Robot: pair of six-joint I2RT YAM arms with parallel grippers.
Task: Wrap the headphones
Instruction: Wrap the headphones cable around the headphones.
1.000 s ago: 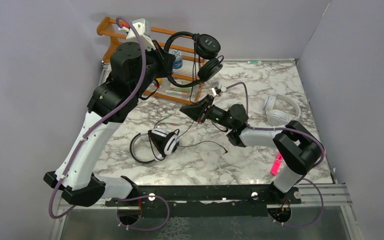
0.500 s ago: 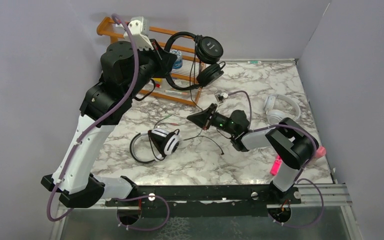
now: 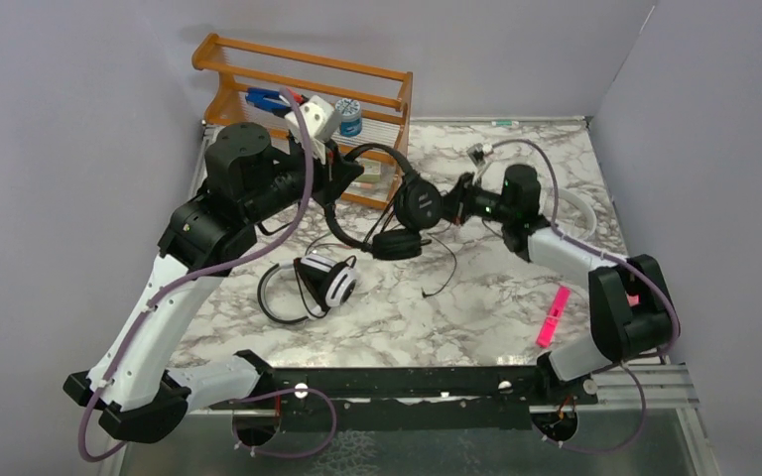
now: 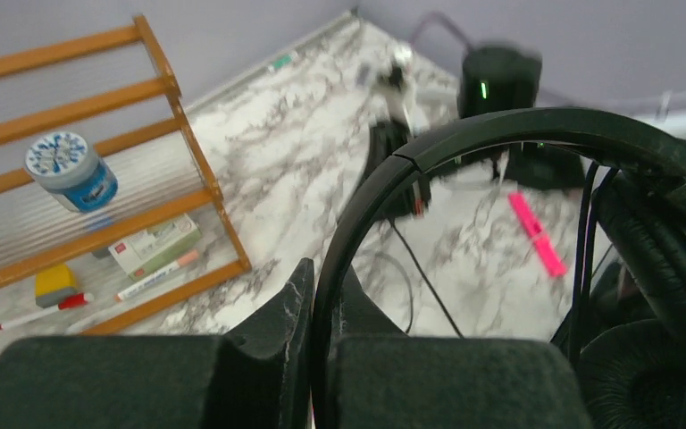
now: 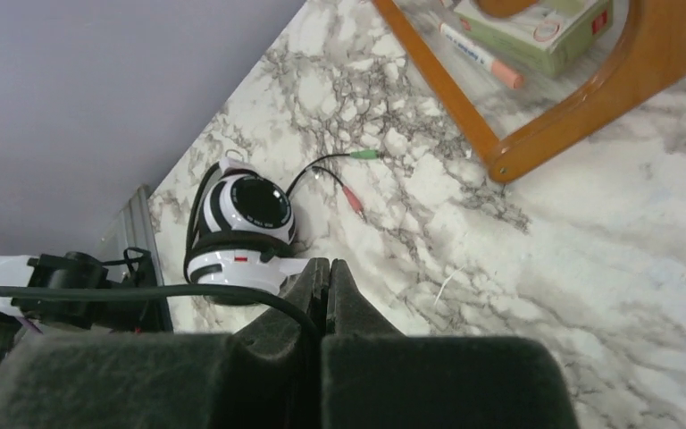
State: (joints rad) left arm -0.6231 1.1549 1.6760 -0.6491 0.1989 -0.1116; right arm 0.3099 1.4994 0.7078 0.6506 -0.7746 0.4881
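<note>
left tool [image 4: 323, 304] is pinching the headband of the black headphones [image 3: 419, 205], holding them up just in front of the wooden rack [image 3: 298, 55]. right tool [image 5: 325, 277] is pinched on the black cord [image 5: 143, 292] beside them, probably so it's taut for winding.

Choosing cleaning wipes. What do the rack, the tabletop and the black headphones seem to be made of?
The rack looks like wood with a glossy orange-brown varnish. The tabletop shows grey veins on white: marble or laminate. The black headphones look like matte plastic, pads perhaps leatherette.
</note>
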